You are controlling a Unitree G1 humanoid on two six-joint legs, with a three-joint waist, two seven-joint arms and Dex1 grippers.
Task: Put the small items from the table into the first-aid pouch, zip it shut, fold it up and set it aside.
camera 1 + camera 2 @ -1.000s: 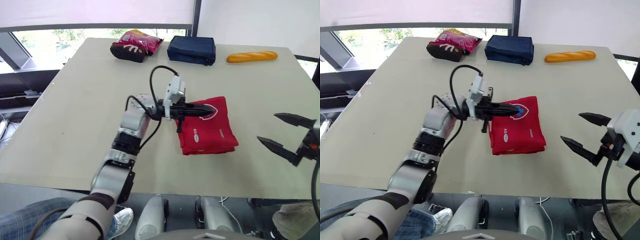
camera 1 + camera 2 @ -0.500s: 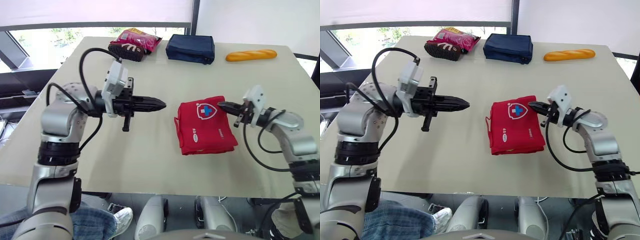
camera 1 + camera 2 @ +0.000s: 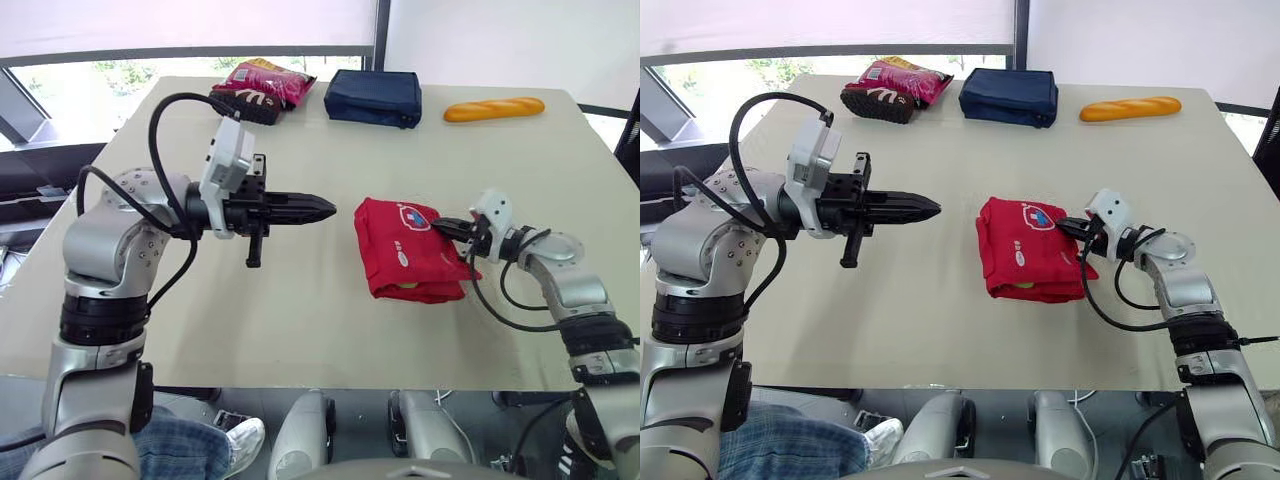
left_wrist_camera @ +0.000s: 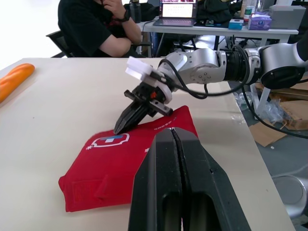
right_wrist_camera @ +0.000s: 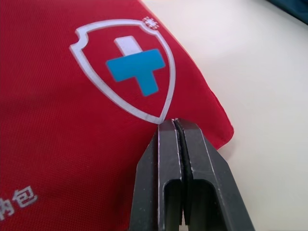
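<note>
While looking down from the head, find the red first-aid pouch folded and lying on the beige table, right of centre, near edge a little rumpled. See the right gripper at the pouch's right side, fingers pressed together, tips touching the cloth.

From the right wrist, get the closer reading. Both black fingers closed flat against each other, nothing seen between them. Tips resting on the red cloth just below a white shield emblem with a blue cross, close to the pouch's edge, bare table beyond.

Find the left gripper held above the table, well left of the pouch and apart from it, pointing toward it. Fingers likewise closed tight on nothing, confirmed from the left wrist, where they rise as one black wedge.

From that same wrist, note the right gripper slanting down onto the pouch's top face beside the emblem. Past the table, note a seated person in black and a desk with an open laptop.

From the head, add the table's far edge, well apart from the pouch: a pink snack bag, a navy case and a bread loaf.
</note>
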